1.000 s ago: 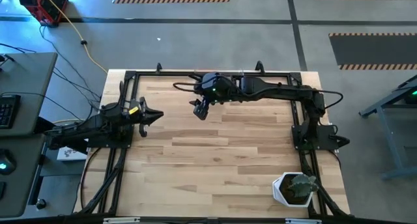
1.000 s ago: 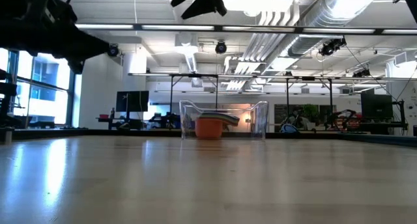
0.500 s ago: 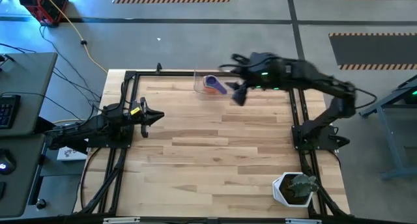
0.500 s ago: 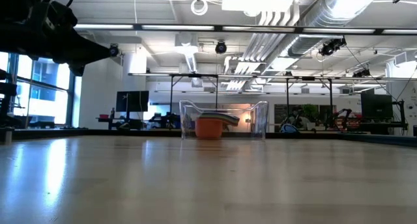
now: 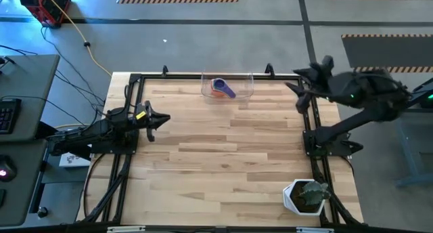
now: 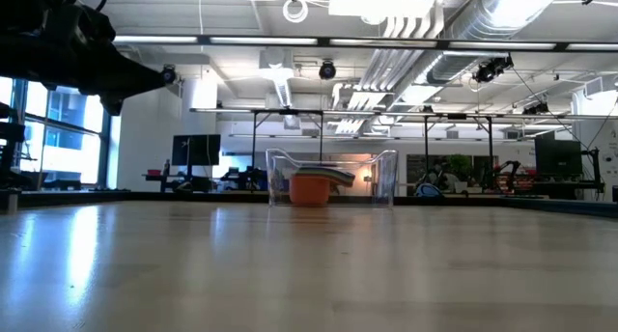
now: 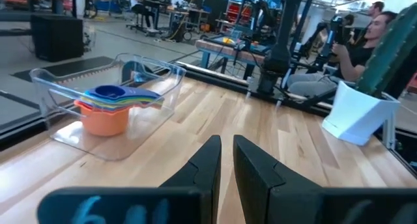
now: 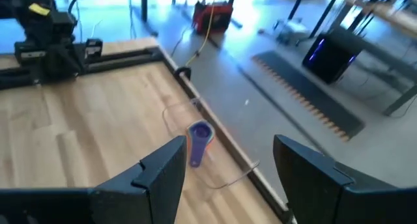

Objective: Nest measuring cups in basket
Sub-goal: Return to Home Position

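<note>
1. The measuring cups [image 7: 107, 110] are nested into one upright stack. A wide orange cup is at the bottom, thin coloured rims are layered above it, and a small purple-blue cup sits on top.
2. Their short flat handles lie one over another and stick out on one side. In the high view the top handle [image 5: 228, 93] slants toward the tabletop's near right.
3. The stack stands inside the basket [image 5: 247, 84], on its floor and nearer the end on the left arm's side. It is a clear rectangular bin with rounded corners, and the low view shows the orange cup [image 6: 311, 189] through its wall.
4. The basket rests on the tabletop [image 5: 223, 158] at the middle of the far edge.
5. The right pincer [image 5: 298, 96] hangs over the far right corner, well apart from the basket. Its fingers [image 8: 159, 168] are partly open and hold nothing.
6. The left pincer [image 5: 161, 120] waits by the middle of the left edge. Its fingers [image 7: 207, 162] are almost together, with only a thin slit between them, and they hold nothing.
7. A white plant pot [image 5: 298, 199] stands at the near right corner.
</note>
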`<state>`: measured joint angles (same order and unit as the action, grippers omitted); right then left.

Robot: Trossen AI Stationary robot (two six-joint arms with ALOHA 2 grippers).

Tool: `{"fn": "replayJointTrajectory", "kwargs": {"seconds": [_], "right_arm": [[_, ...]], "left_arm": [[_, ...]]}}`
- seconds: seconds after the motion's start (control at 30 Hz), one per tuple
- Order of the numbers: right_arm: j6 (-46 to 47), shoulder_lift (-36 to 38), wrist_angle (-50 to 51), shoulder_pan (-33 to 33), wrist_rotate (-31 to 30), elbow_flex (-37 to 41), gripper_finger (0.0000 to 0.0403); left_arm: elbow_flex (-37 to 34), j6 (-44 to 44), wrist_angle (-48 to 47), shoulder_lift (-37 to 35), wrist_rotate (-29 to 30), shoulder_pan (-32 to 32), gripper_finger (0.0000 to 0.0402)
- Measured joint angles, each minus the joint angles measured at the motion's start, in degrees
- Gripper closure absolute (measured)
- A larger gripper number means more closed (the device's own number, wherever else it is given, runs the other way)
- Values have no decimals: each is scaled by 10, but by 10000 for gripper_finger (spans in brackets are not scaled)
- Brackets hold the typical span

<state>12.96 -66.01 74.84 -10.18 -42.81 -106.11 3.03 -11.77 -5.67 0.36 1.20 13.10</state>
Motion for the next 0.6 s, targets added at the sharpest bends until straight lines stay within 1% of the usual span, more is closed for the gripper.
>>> {"fn": "replayJointTrajectory", "kwargs": {"seconds": [0.07, 0.13, 0.2, 0.3, 0.37, 0.47, 0.6], "right_arm": [[1, 48, -45, -19, -34, 74, 181], [2, 103, -105, -26, -44, 162, 181], [3, 158, -174, -27, -31, 246, 181], [1, 231, -267, -27, 5, 362, 181], [1, 274, -314, -27, 11, 431, 181], [1, 330, -363, -27, 11, 520, 181], [1, 387, -422, -27, 13, 616, 181]], "left_arm": [[0, 0, 0, 0, 8, 0, 369], [0, 0, 0, 0, 14, 0, 369], [0, 0, 0, 0, 16, 0, 369], [0, 0, 0, 0, 16, 0, 369], [0, 0, 0, 0, 16, 0, 369], [0, 0, 0, 0, 16, 0, 369], [0, -1, 0, 0, 16, 0, 369]]}}
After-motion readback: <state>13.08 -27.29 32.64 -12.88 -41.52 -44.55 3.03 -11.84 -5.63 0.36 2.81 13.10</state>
